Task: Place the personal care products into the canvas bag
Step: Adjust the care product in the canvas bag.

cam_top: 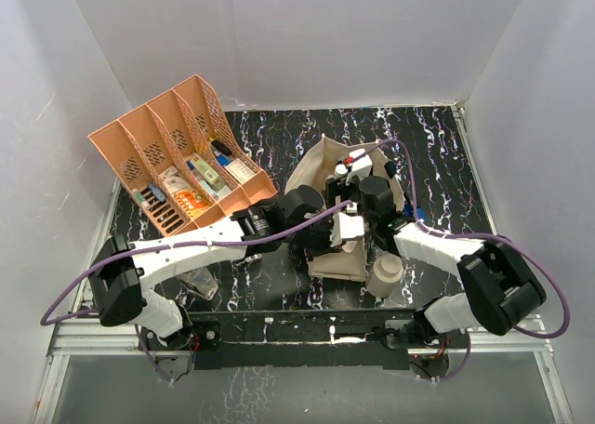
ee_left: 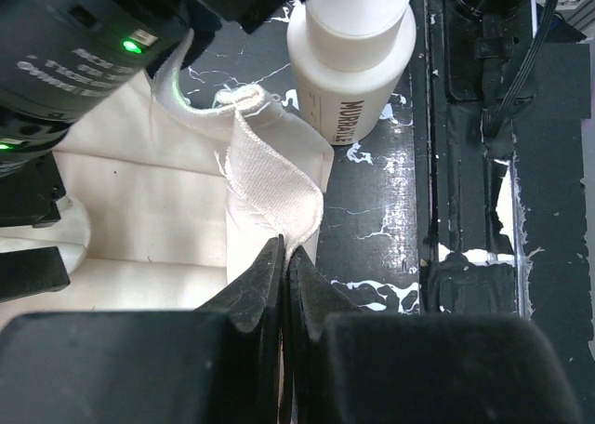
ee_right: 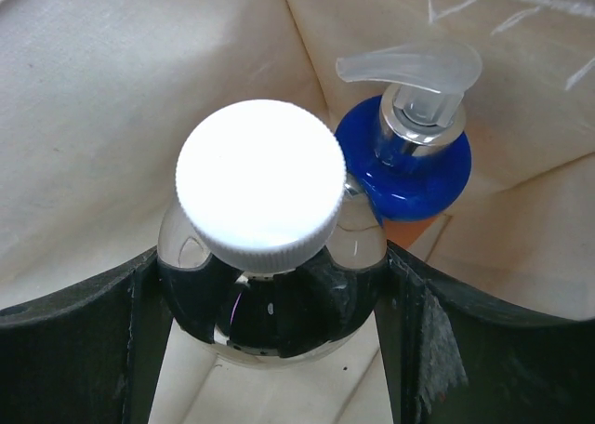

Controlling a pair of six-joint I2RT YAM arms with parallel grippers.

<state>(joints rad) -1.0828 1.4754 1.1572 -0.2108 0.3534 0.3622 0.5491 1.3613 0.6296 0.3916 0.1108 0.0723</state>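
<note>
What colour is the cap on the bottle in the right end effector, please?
The cap is white, clearest in the right wrist view.

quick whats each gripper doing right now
Left gripper: closed, pinching an edge of the canvas bag.
Right gripper: closed on the white-capped clear bottle, inside the bag.

Cream bag (cam_top: 337, 264); black table (cam_top: 279, 131), white marbling; orange perforated tray (cam_top: 206, 103); clear bottle (ee_right: 260, 184), white cap; blue pump bottle (ee_right: 414, 168).
</note>
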